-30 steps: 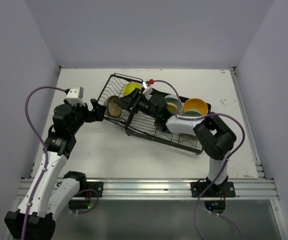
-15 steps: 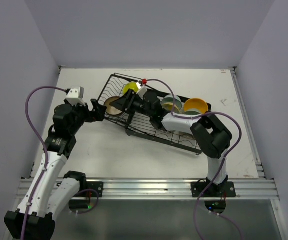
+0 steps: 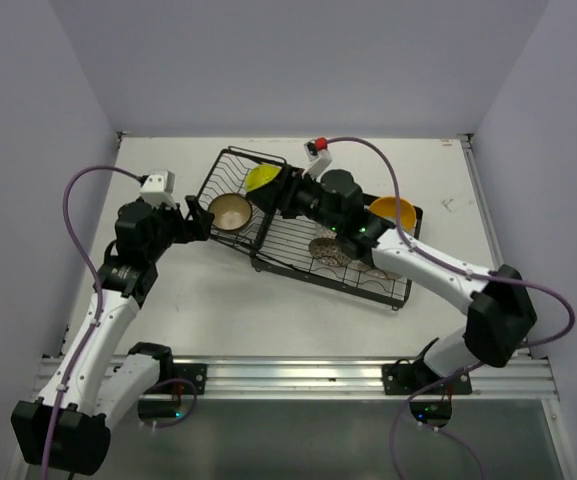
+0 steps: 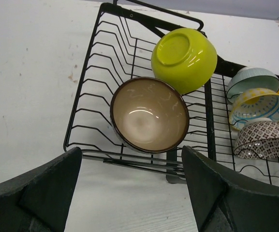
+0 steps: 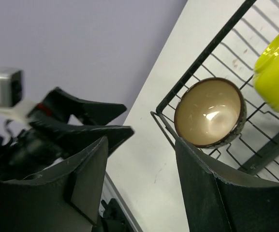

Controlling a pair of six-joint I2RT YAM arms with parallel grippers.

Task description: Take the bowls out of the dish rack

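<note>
The black wire dish rack lies mid-table. Its basket section holds a dark brown bowl with a cream inside, tilted on its side, and a yellow-green bowl behind it. Both show in the left wrist view, brown bowl and yellow-green bowl. My left gripper is open and empty just outside the basket's left wall, facing the brown bowl. My right gripper is open and empty over the basket, to the right of the brown bowl. The flat section holds teal, yellow-patterned, brown-patterned and orange-yellow bowls.
The white table spreads left of and in front of the rack, with walls on three sides. The left gripper shows in the right wrist view, close to the basket's corner. A metal rail runs along the near edge.
My right arm has stretched out and lifted, its elbow swinging right, while its gripper stays over the basket. The left gripper has shifted slightly. The brown bowl now shows fully.
</note>
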